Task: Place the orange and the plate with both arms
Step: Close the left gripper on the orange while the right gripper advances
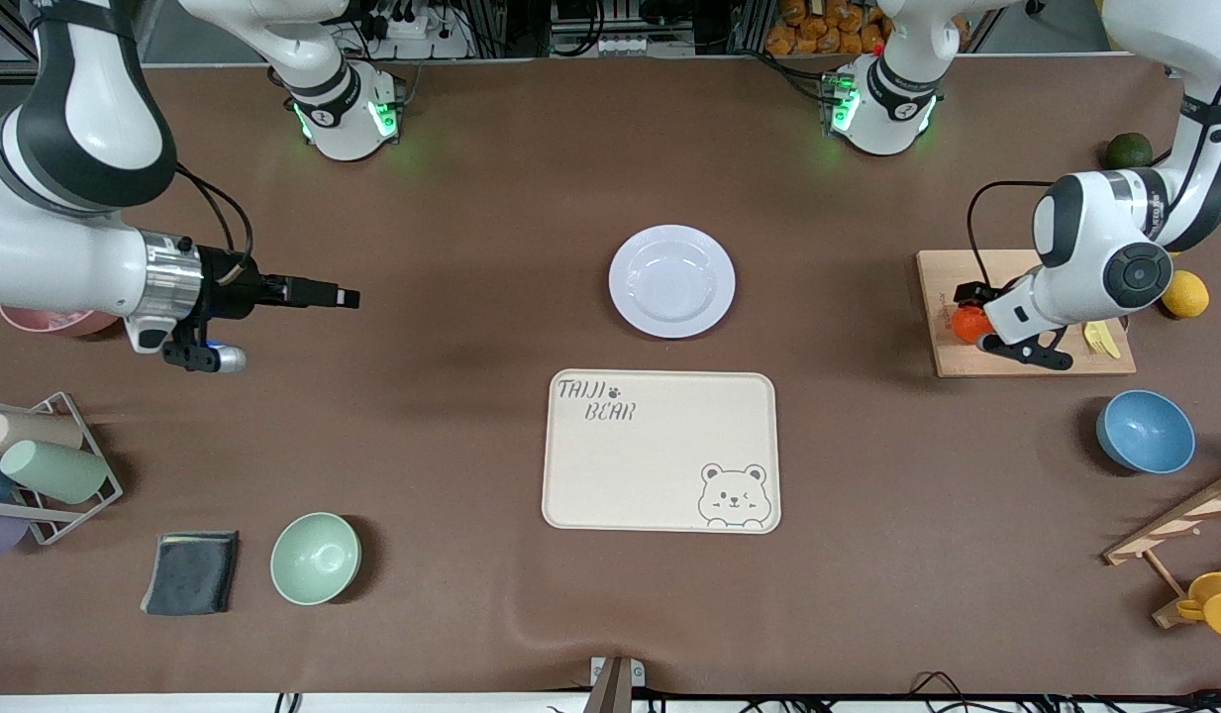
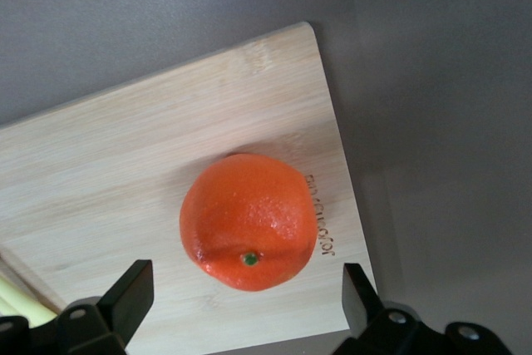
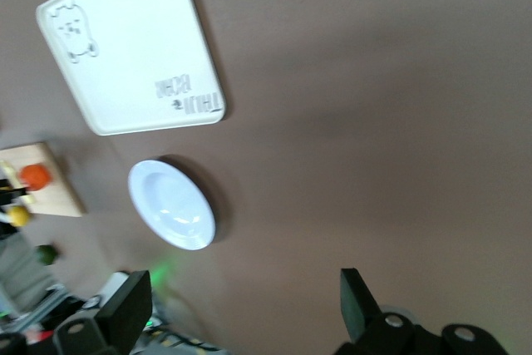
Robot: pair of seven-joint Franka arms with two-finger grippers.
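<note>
- The left gripper (image 2: 241, 301) was held, fingers wide, over the orange (image 2: 249, 220) (on the cutting board (image 2: 125, 172)).
- The right gripper (image 1: 345, 296) was held wide over bare worktop (image 1: 452, 248), the plate (image 1: 671, 280) beside the tray (image 1: 660, 451).

Bright, even overhead light leaves soft, short shadows on the brown matte surface (image 1: 452, 416). The right wrist view is slightly blurred; the left wrist view is sharp.

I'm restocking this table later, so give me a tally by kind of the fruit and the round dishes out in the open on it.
Oranges: 1, the orange on the cutting board
Lemons: 1, the lemon
Green fruits: 1, the green fruit
Plates: 1, the plate
Bowls: 3, the green bowl, the blue bowl and the pink bowl
Total: 7
</note>
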